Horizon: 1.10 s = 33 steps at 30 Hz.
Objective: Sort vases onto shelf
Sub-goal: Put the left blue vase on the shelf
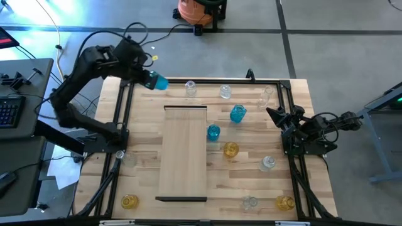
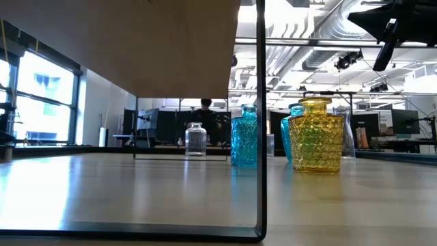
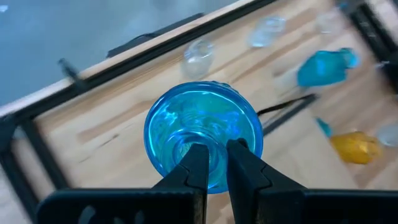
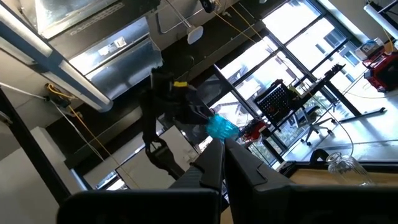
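Note:
My left gripper [image 1: 149, 79] is raised over the table's far left corner, shut on a blue vase [image 1: 159, 83]. The shelf [image 1: 185, 154], a long pale wood panel on thin dark end frames [image 2: 261, 116], stands in the table's middle. To its right stand two blue vases [image 1: 237, 113] [image 1: 213, 132] and a yellow one [image 1: 230, 149]. Clear vases [image 1: 190, 88] [image 1: 225, 91] line the far edge. My right gripper [image 1: 272, 113] waits shut at the right side, pointing upward. My left gripper holds the blue vase by the rim of its neck [image 3: 229, 163], pinched between the two fingers; one finger [image 3: 198, 163] seems to be inside the mouth and the other outside. The fingers come slanting down from above. The vase hangs below them, tilted and clear of the table.
More vases stand near the front edge: yellow [image 1: 129, 201], clear [image 1: 250, 202], yellow [image 1: 284, 202]; another clear one [image 1: 268, 163] is at mid right. A black frame [image 1: 123, 107] runs along the table's sides. A person shows far off behind the table [image 2: 205, 113].

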Tool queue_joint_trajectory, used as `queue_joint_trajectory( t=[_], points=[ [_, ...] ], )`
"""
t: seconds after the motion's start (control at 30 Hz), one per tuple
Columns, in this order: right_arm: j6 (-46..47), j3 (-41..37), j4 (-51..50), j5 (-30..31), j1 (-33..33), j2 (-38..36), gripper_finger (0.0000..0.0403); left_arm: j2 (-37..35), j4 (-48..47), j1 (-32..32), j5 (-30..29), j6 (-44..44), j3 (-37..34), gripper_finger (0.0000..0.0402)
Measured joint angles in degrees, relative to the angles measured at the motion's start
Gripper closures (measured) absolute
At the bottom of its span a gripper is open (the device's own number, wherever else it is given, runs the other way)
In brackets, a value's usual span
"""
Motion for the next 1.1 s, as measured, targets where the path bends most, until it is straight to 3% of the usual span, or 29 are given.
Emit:
queue_joint_trajectory(
  t=[0.27, 0.43, 0.7, 1.1],
  points=[
    [-0.4, 0.0, 0.0, 0.3, 0.0, 0.0, 0.0403, 10.8, -1.2, -7.3, 1.7, 1.0, 14.2, 0.0381],
    [-0.4, 0.0, 0.0, 0.4, 0.0, 0.0, 0.0403, 16.6, -3.8, -11.4, 4.3, 1.8, 18.8, 0.0381],
    [-0.4, 0.0, 0.0, 0.5, 0.0, 0.0, 0.0403, 23.0, -5.1, -17.3, 8.6, 3.5, 19.6, 0.0381],
    [0.4, 0.0, 0.0, -0.1, 0.0, 0.0, 0.0403, 26.3, -5.4, -22.3, 8.0, 4.0, 19.0, 0.0381]
  ],
)
